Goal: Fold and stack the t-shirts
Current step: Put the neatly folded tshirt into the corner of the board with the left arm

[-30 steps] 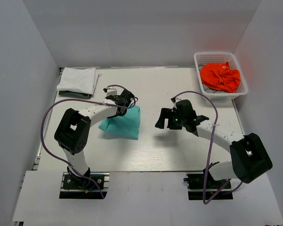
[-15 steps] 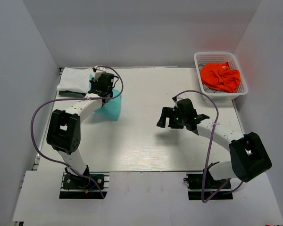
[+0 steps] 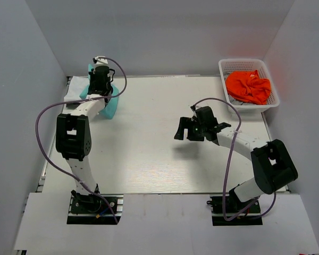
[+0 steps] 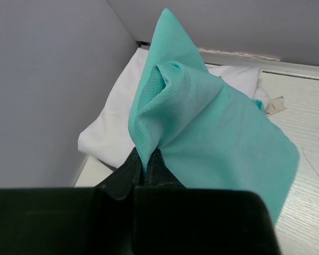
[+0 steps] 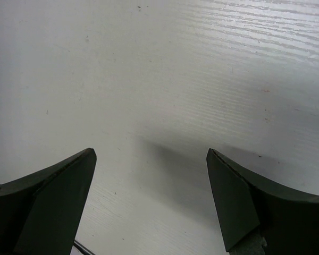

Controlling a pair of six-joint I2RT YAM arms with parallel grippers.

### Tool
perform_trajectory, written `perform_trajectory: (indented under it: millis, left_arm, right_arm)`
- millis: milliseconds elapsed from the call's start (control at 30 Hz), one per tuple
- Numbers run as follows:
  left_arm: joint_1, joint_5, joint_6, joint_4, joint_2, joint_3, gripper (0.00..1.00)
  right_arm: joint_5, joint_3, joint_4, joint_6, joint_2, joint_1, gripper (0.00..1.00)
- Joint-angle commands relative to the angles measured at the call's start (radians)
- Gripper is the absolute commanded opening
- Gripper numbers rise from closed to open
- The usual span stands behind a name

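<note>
My left tool (image 4: 146,162) clamped tight on bunched teal shirt (image 4: 212,122), lifted at far left corner, hanging over folded white shirt (image 4: 114,125). My right tool (image 5: 151,175) gaping wide, nothing held, above table (image 5: 175,69). Far right: orange shirt (image 3: 248,86) in basket (image 3: 239,62).

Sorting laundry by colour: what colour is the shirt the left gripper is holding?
Plain teal, a turquoise-green; the t-shirt shows best in the left wrist view.

- This was a robotics lab test cell.
- Plain grey panel walls (image 3: 40,58) boxed in a white table (image 3: 165,159) on the left, far and right.
- A cabled left arm (image 3: 74,143) and right arm (image 3: 268,170) were bolted at the near edge.
</note>
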Motion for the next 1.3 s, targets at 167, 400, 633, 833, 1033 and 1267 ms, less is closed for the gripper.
perform_trajectory:
  millis: [167, 400, 633, 833, 1033, 1267]
  left_arm:
    - [0.060, 0.138, 0.067, 0.014, 0.042, 0.166, 0.00]
    - [0.070, 0.192, 0.067, -0.021, 0.013, 0.217, 0.00]
    - [0.099, 0.210, 0.077, -0.033, -0.007, 0.249, 0.00]
    - [0.128, 0.241, 0.095, -0.107, 0.017, 0.336, 0.00]
    - [0.168, 0.316, 0.118, -0.150, 0.028, 0.359, 0.00]
    - [0.208, 0.393, 0.140, -0.175, 0.072, 0.349, 0.00]
  right_arm:
    - [-0.055, 0.071, 0.008, -0.022, 0.039, -0.006, 0.90]
    - [-0.098, 0.080, 0.022, -0.013, 0.073, -0.009, 0.90]
    - [-0.109, 0.062, 0.037, -0.014, 0.070, -0.007, 0.90]
    - [-0.126, 0.072, 0.045, -0.005, 0.087, -0.009, 0.90]
    - [-0.140, 0.091, 0.046, -0.004, 0.128, -0.007, 0.90]
    - [-0.159, 0.134, 0.034, -0.007, 0.187, -0.007, 0.90]
